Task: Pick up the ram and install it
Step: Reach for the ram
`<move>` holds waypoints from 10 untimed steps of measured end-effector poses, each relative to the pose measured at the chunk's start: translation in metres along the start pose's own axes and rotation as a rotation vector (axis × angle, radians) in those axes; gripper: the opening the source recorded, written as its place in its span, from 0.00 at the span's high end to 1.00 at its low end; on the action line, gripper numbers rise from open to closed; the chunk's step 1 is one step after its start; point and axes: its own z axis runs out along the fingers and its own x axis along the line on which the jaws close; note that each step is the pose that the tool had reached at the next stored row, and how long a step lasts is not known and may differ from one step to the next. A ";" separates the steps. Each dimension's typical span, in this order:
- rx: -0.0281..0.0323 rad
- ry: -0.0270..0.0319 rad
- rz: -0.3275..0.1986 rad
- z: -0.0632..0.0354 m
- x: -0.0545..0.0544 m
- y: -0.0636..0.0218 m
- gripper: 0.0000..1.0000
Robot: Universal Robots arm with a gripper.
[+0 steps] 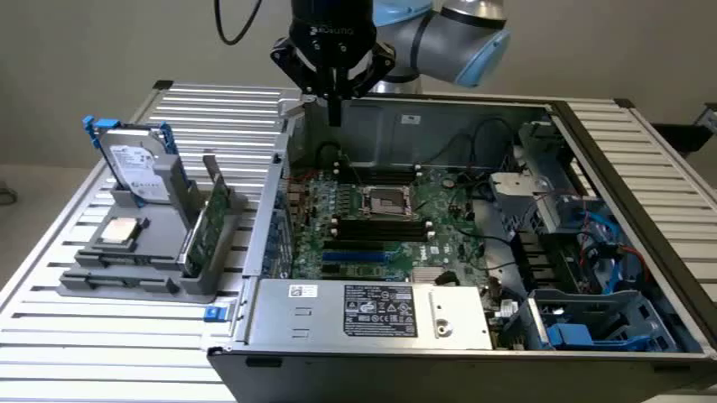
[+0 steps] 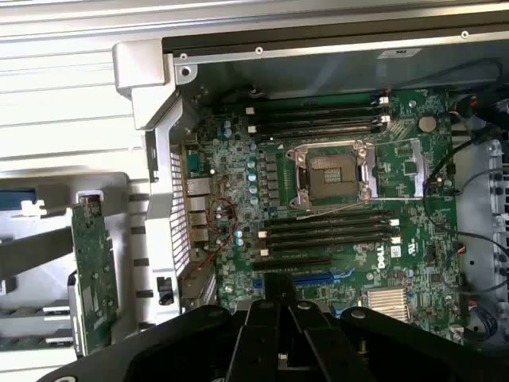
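Note:
The expansion card is a thin green board standing on edge in a slot of the grey holder (image 1: 117, 281), at the exterior view's left of the open computer case. In the wrist view the expansion card stands upright beside the case wall. My gripper (image 1: 334, 116) hangs high over the case's back corner nearest the holder, well apart from the expansion card. Its fingers (image 2: 266, 318) are pressed together with nothing between them. Under it lies the motherboard (image 2: 238, 183), with black memory slots (image 2: 330, 232) beside the bare processor socket (image 2: 330, 171).
A silver hard drive with a blue bracket (image 1: 137, 164) and a small square processor chip (image 1: 120, 231) also rest on the holder. The case's metal wall (image 1: 274, 210) stands between holder and motherboard. Cables and blue drive bays (image 1: 594, 252) crowd the case's far side, and the table (image 1: 67, 336) is slatted metal.

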 end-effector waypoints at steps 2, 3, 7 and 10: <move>0.0001 0.0000 0.000 0.0000 0.000 0.0000 0.89; 0.0001 0.0000 0.000 0.0000 0.000 0.0000 0.89; 0.0000 0.0000 0.000 0.0000 0.000 0.0000 0.89; 0.0000 0.0000 0.000 0.0000 0.000 0.0000 0.89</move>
